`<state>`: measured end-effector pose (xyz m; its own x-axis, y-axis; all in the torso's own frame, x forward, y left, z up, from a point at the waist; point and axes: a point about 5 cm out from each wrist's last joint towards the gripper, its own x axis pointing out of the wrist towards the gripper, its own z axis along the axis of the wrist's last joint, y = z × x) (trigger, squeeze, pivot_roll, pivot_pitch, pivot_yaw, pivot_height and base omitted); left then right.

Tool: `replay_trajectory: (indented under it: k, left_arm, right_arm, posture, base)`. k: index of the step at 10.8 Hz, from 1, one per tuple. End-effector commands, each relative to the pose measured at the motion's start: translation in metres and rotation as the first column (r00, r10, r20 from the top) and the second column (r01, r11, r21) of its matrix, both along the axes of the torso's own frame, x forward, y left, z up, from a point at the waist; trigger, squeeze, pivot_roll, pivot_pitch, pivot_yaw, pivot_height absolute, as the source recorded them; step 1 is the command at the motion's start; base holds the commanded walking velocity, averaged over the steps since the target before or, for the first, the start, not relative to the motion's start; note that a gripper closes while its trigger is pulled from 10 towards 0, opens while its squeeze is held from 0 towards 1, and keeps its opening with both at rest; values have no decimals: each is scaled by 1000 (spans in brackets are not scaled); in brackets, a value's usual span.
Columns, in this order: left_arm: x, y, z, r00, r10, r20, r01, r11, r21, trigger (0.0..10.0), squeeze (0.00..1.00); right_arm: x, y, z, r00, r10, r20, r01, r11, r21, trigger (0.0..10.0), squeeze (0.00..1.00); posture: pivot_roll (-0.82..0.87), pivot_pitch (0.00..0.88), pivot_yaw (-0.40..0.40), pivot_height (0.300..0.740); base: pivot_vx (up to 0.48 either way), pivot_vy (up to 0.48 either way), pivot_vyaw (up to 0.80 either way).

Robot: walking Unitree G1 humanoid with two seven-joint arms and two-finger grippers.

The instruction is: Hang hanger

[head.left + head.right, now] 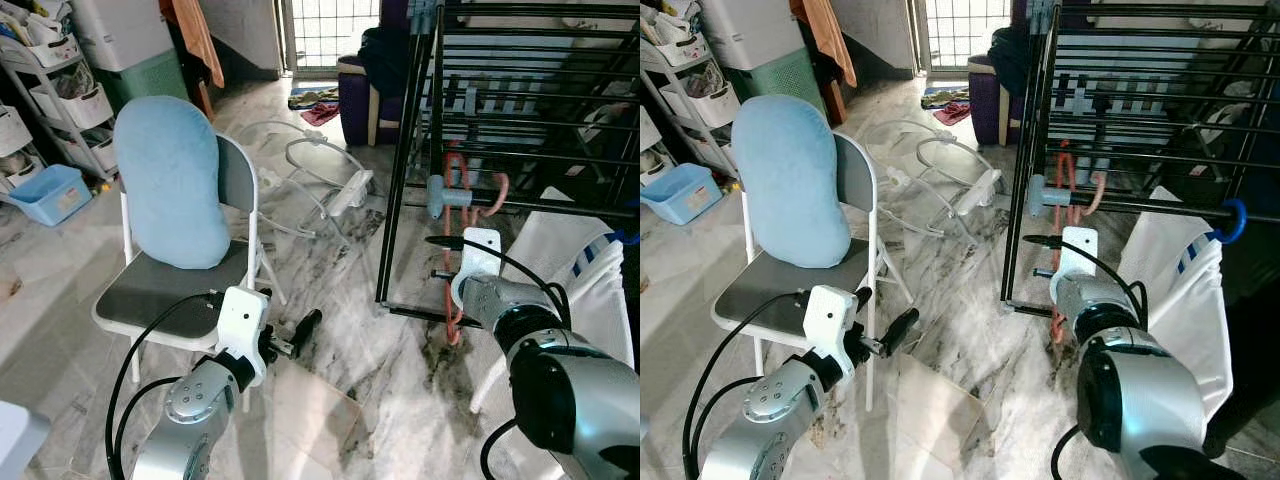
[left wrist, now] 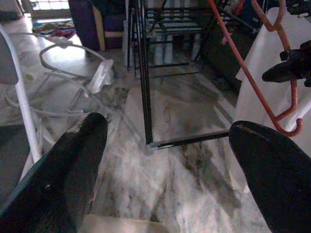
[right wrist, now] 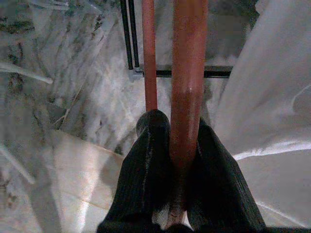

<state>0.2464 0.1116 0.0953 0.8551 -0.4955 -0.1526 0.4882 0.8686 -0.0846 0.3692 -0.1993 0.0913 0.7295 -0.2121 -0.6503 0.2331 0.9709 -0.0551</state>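
The orange plastic clothes hanger [image 1: 452,225] hangs upright at the front of the black metal drying rack [image 1: 520,110], its hook up by a grey clip [image 1: 437,194] on the rack's lower front rail and its lower end reaching down toward the rack's bottom bar near the floor. The right gripper [image 1: 437,258] is clamped on it: in the right wrist view the two black fingers [image 3: 146,170] press together around a thick orange bar of the hanger, with a thinner orange bar running just beside it. The gripper sits at the rack's front left corner, just right of the black upright post.

A white cloth with blue stripes [image 1: 585,270] is in front of the rack, just right of the right arm, and hangs almost to the floor.

The left gripper [image 1: 300,335] is held low over the grey-veined marble floor [image 1: 340,290], well apart from the hanger, beside the front edge of the chair seat; its fingers [image 2: 73,165] stand wide apart with nothing between them.

To the left stands a white metal folding chair with a grey seat [image 1: 160,290], and a light blue oval cushion [image 1: 172,180] leans upright against its backrest. Behind the chair, white tubular frames [image 1: 310,180] lie on the floor. A dark purple seat [image 1: 362,100] stands near the doorway at the back, and white shelving with baskets [image 1: 50,90] and a blue plastic tub [image 1: 50,193] line the far left wall.
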Motion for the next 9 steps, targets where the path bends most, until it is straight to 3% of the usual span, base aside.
replay_trajectory:
  k: [1,9]
  left_arm:
    - [-1,1,2,1000,-5,1,5,1000,11,10000,0]
    - [-2,3,1,1000,-14,-9,14,1000,25,10000,0]
  right_arm:
    - [1,1,2,1000,-6,6,6,1000,8,10000,0]
    - [-11,3,-18,999,-12,-50,15,999,47,10000,0]
  posture:
    - [46,7,74,740]
    - [54,7,82,740]
  base:
    - [0,0,0]
    - [0,0,0]
